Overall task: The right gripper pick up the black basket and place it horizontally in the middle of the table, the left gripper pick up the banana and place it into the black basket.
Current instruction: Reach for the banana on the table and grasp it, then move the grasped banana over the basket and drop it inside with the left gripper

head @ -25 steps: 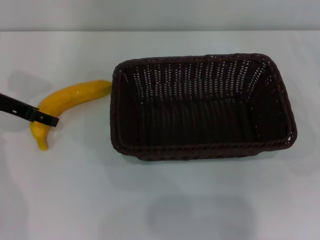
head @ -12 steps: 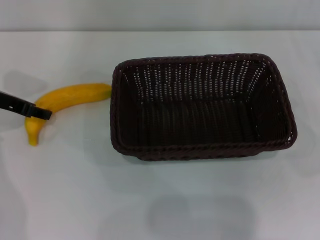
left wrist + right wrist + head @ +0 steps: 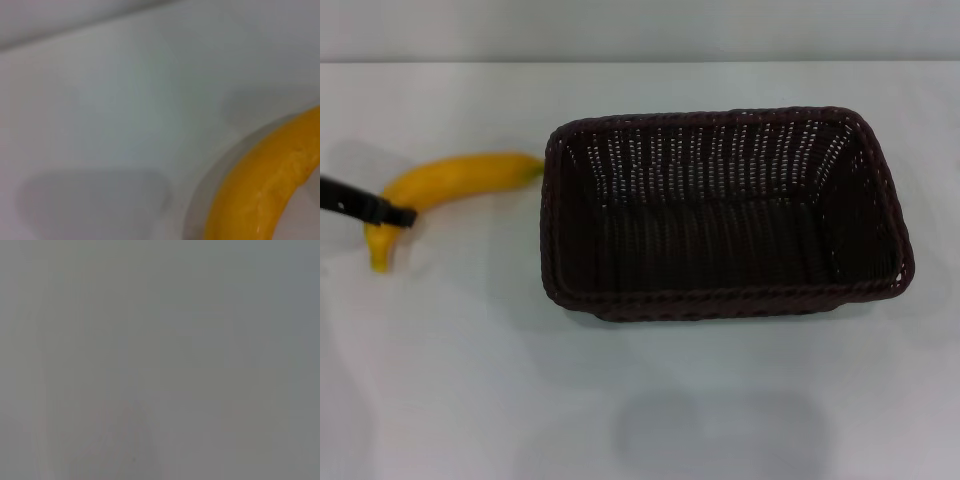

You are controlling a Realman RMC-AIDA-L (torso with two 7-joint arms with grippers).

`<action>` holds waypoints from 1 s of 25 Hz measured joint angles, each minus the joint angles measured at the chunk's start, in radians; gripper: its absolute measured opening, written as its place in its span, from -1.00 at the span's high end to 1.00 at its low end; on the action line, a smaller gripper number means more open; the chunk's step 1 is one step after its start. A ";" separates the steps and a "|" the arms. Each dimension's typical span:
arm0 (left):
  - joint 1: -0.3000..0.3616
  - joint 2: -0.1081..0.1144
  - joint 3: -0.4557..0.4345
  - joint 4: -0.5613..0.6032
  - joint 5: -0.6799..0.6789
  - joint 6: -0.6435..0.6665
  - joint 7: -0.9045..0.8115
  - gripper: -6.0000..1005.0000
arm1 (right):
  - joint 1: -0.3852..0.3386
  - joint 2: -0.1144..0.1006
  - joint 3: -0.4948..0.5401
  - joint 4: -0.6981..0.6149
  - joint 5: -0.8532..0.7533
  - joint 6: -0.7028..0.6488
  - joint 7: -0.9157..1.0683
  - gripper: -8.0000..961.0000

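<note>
Basket (image 3: pixel 720 215) first, being the biggest thing: black wicker, rectangular, braided rim, sloping sides, long axis running left-right, roughly mid tabletop (image 3: pixel 620 400) and a bit to the robot's right. Sits flat, open side up, nothing inside. So placement is still to come, and the step in hand is, I'd judge, the banana pick w/ the left arm.

Banana (image 3: pixel 450 185): curved, smooth yellow-orange, about half the basket's length. Lies on the tabletop left of the basket, one end just beside the basket's left wall, other end curving toward the robot. Left wrist view shows only a fat yellow arc (image 3: pixel 260 185) up close, w/ a soft shadow under it.

Left tool (image 3: pixel 395 214): thin black bar coming in from the left edge, tip crossing the banana near its narrow end. Looks clamped on the fruit there, though only one finger is visible, so the grip is a judgement, not certain.

How to do it well: hold is far off-centre, so expect the long end to droop or swing. Lift straight up, slowly, clear the rim w/ margin, carry over the basket's middle, lower until near the floor, then release.

Right tool: not in view; right wrist view is plain grey.
</note>
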 joint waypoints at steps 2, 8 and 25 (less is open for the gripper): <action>0.007 0.000 -0.003 0.046 -0.009 -0.011 -0.004 0.04 | 0.000 0.000 0.000 0.000 0.000 0.000 0.000 0.30; 0.058 -0.001 -0.004 0.354 -0.058 -0.144 -0.062 0.04 | 0.002 0.000 0.000 -0.011 0.002 0.000 0.001 0.30; -0.065 -0.022 0.157 0.604 -0.348 -0.608 -0.092 0.04 | -0.032 -0.003 0.019 -0.045 0.005 -0.002 -0.056 0.30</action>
